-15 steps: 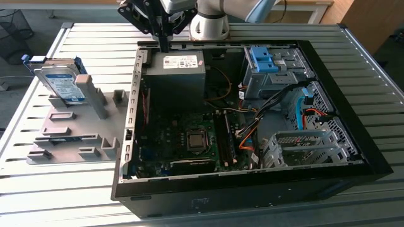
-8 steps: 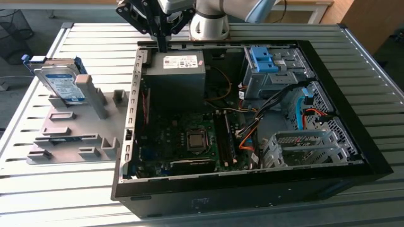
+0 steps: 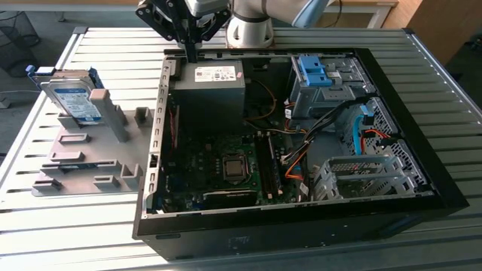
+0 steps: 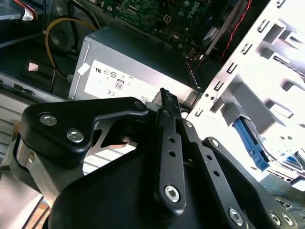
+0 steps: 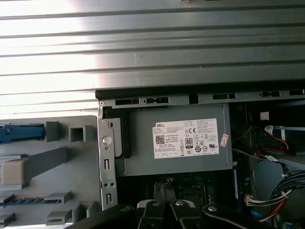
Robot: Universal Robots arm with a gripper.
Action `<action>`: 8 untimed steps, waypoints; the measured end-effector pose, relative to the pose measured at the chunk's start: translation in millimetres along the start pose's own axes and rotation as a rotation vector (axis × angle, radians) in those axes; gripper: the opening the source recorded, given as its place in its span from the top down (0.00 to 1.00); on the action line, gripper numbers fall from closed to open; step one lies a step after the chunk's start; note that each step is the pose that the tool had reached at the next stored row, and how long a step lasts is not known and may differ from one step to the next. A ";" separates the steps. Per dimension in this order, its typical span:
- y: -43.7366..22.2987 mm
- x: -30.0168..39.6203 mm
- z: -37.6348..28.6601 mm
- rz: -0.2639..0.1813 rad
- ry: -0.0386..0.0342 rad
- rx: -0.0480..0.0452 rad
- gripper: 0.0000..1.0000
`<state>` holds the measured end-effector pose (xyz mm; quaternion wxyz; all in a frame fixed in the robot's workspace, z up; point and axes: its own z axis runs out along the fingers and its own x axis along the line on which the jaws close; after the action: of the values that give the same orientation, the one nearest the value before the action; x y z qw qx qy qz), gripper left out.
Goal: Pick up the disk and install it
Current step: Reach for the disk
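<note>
A ribbed metal table (image 3: 444,79) spread wide, its slats glaring under strong light. Past its edge at the exterior view's left, grey floor (image 3: 60,17) held what looked like a dark wire bin (image 3: 15,31). Wooden furniture (image 3: 444,22) stood at the right.

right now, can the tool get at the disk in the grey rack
Probably yes: the disk stands in the rack, open from above, and the tool hangs over the computer case.
</note>
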<state>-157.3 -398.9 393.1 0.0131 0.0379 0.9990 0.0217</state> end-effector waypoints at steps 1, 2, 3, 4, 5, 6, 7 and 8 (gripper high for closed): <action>0.0 0.4 0.0 0.000 0.0000 0.0000 0.89; 0.0 0.8 0.0 0.000 0.0000 0.0000 0.89; -0.1 1.2 0.0 0.000 0.0000 0.0000 0.89; -0.1 1.7 0.0 0.000 0.0001 0.0000 0.89; -0.2 2.1 0.0 0.000 0.0000 0.0000 0.89; -0.2 2.5 0.0 0.000 0.0000 0.0000 0.89; -0.2 2.9 0.0 0.000 0.0000 0.0000 0.89; -0.2 3.4 -0.1 0.000 0.0000 0.0000 0.89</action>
<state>-160.6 -398.9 393.1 0.0131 0.0379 0.9990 0.0217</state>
